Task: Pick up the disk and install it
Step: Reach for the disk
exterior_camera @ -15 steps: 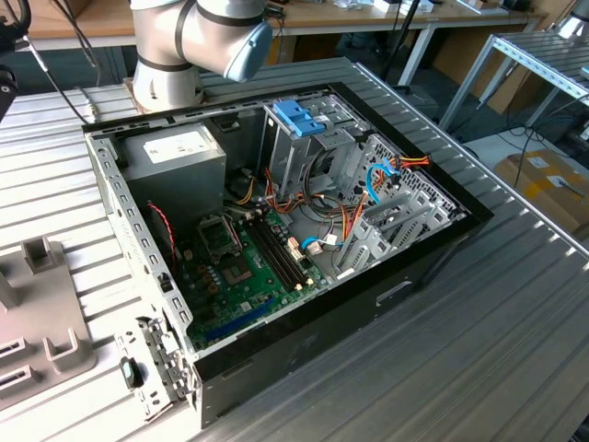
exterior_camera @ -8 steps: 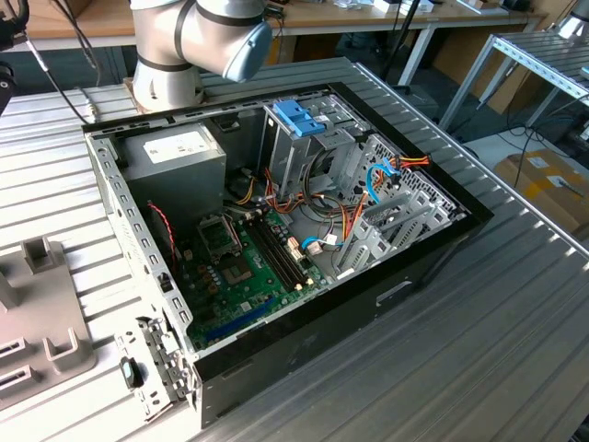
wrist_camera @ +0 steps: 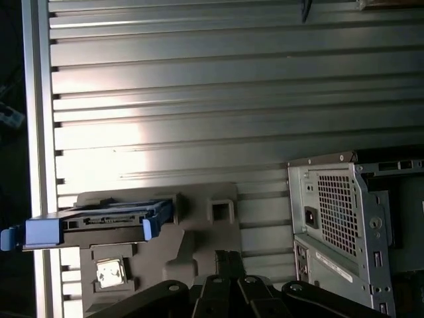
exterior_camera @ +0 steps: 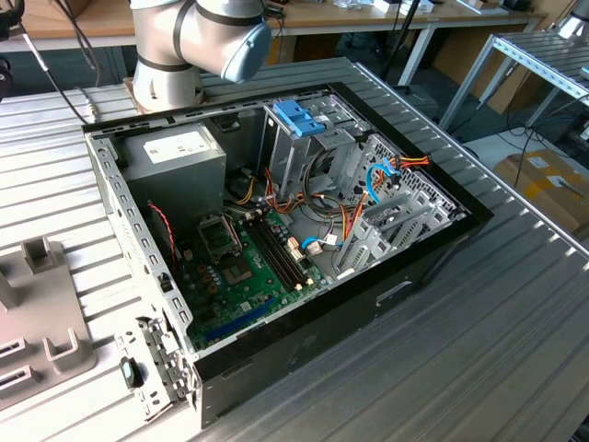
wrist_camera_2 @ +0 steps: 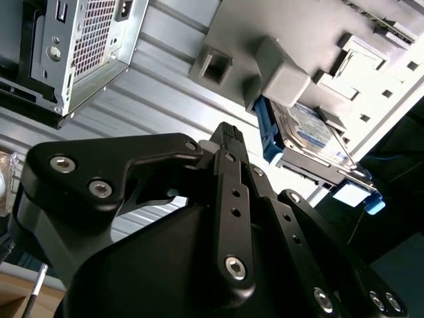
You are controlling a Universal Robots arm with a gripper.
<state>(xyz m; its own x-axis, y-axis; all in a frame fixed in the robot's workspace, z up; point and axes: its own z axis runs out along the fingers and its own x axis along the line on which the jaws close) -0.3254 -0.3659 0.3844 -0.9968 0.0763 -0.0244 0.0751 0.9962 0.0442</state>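
Silver disk [wrist_camera_2: 308, 129] shows its label in the second wrist view; end effector [wrist_camera_2: 228, 130] together, empty

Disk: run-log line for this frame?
disk: in holder, not gripped | claw: shut, empty, apart from disk | case: open

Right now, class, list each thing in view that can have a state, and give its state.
disk: in a blue carrier, resting on the grey fixture, not installed.
case: lying on its side, side panel off, inside open to view.
cage: standing in the case, blue top up.
gripper: holding nothing, apart from the disk.
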